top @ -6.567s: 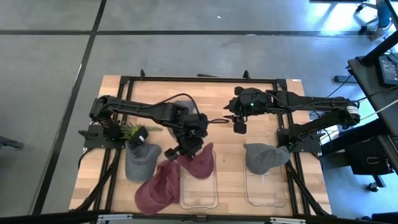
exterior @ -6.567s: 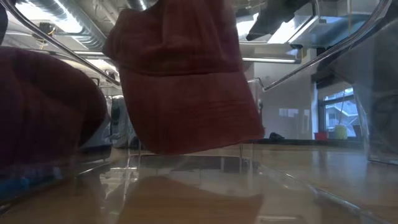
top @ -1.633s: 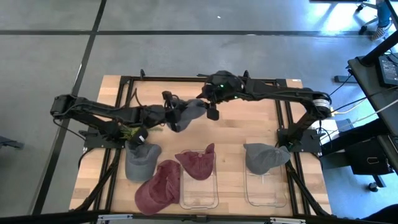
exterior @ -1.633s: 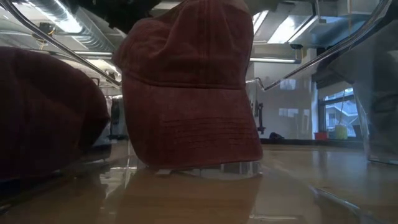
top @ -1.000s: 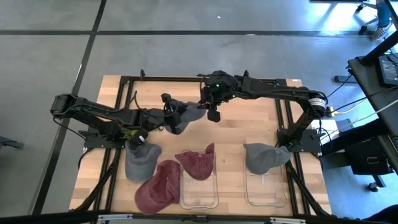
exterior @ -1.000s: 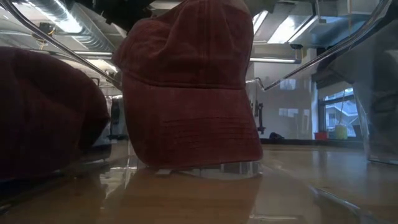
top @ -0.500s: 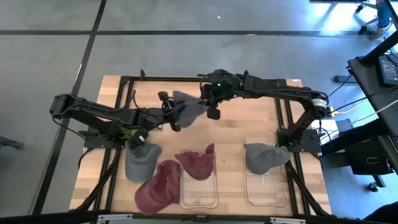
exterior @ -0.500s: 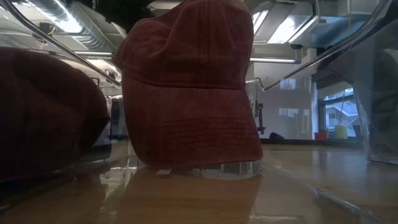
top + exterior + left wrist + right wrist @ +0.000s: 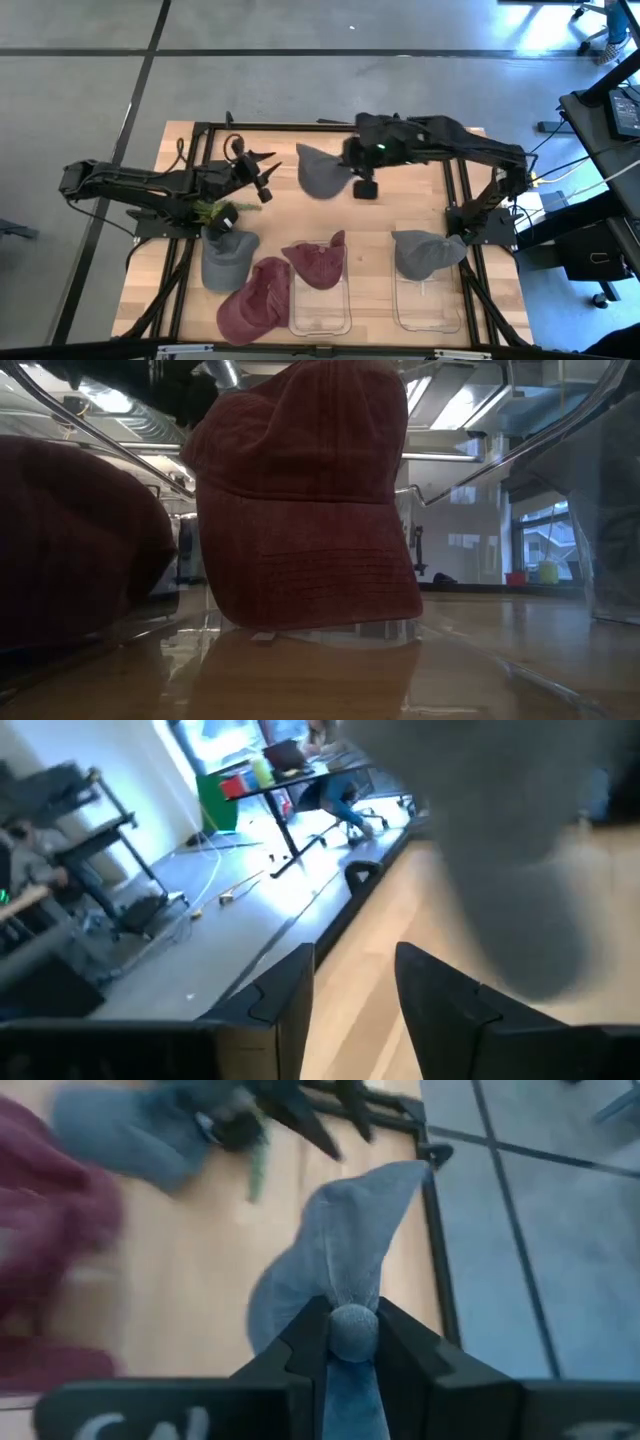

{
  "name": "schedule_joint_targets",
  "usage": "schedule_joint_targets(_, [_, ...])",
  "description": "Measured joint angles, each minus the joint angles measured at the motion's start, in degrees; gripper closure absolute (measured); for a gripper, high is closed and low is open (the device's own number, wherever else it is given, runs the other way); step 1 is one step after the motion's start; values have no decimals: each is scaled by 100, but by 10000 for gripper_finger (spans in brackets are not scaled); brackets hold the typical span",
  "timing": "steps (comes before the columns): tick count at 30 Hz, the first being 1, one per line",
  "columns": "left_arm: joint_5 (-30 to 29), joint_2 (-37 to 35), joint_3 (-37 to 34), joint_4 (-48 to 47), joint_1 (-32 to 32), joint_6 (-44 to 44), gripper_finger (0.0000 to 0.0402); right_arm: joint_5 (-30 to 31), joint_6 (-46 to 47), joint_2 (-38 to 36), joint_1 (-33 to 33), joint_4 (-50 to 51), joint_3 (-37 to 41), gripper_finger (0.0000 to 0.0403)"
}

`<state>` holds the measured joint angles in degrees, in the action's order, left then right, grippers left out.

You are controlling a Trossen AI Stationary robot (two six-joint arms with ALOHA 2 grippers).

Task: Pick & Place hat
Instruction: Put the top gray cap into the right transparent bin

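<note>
Your right gripper (image 9: 350, 1342) jaws pinch the grey hat (image 9: 320, 172) above the far tabletop (image 9: 400, 205); left gripper (image 9: 262, 176) jaws gape empty.

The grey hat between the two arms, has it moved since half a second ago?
Yes. The grey hat, pinched in the right gripper, has shifted rightward along the table's far edge, away from the open left gripper.
</note>
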<state>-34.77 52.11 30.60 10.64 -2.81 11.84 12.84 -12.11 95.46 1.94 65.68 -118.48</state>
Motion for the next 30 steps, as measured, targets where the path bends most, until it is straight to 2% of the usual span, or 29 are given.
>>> schedule_joint_targets(6, [418, -193, -104, 6, -182, -505, 268, 0, 1400, -9, -878, 1375, -1095, 341])
schedule_joint_targets(13, [725, -113, -104, 13, -228, -515, 266, 8, 3062, -9, -1986, 2390, -1459, 341])
schedule_joint_targets(20, [730, -108, -104, 10, -226, -527, 269, 207, 4226, -127, -2992, 2431, -1442, 341])
schedule_joint_targets(27, [728, -108, -104, -18, -225, -569, 266, 229, 4878, -183, -4038, 2432, -1442, 341])
schedule_joint_targets(30, [729, -108, -104, -38, -225, -590, 269, 443, 5090, -195, -4454, 2426, -1400, 341])
